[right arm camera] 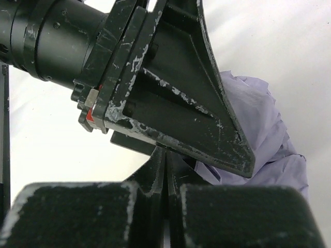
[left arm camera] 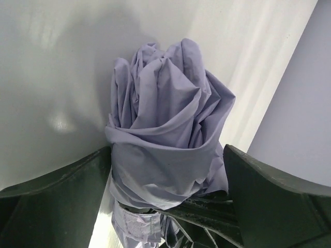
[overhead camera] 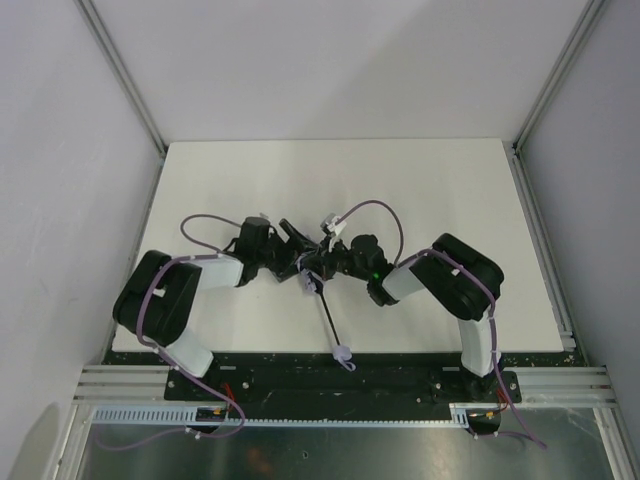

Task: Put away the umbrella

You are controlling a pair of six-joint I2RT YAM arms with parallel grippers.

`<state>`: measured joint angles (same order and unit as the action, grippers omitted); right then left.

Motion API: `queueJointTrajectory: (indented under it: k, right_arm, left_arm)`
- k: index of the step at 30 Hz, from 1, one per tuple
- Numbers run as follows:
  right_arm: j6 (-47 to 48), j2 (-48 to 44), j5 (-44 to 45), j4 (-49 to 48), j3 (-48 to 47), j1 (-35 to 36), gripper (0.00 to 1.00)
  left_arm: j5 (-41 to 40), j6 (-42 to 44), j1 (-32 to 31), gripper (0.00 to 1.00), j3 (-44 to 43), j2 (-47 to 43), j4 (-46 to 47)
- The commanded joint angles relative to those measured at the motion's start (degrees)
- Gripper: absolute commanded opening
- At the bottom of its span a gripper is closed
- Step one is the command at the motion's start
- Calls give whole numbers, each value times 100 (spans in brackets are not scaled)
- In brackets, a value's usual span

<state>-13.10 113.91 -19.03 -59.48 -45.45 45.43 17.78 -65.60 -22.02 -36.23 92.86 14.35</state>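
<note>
Arms both folded inward, elbows out, hands meeting mid-worktop. I read the left hand as spread wide, with the umbrella bundled between its fingers and fabric touching both sides (no visible squeeze). My right hand is closed, pads pressed flat together, nosed up against the left one, lavender fabric just behind. Black shaft runs from the hands toward the arm bases, with the handle at the worktop's near edge.
</note>
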Motion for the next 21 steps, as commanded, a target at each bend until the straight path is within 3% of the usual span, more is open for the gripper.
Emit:
queueJointTrajectory:
  k: [1, 7, 10, 13, 18, 21]
  right_arm:
    - [12, 340, 69, 447, 23, -97, 0]
    - [8, 366, 52, 471, -14, -126, 0]
    - [15, 361, 56, 486, -23, -135, 0]
    - [20, 353, 35, 502, -25, -147, 0]
    - [-26, 395, -83, 568, -104, -145, 0]
    - [-50, 215, -124, 886, -223, -61, 0]
  left_arm:
    - [-608, 457, 49, 98, 36, 442, -879]
    - [-1445, 831, -59, 94, -540, 871, -1967]
    - [-1637, 953, -152, 85, -828, 1198, -2222]
    - [-1890, 1045, -193, 66, -936, 1332, -2298]
    - [-2255, 1397, -264, 10, -1242, 1296, -2584]
    - [-2188, 1406, -268, 1, -1283, 1109, -2899]
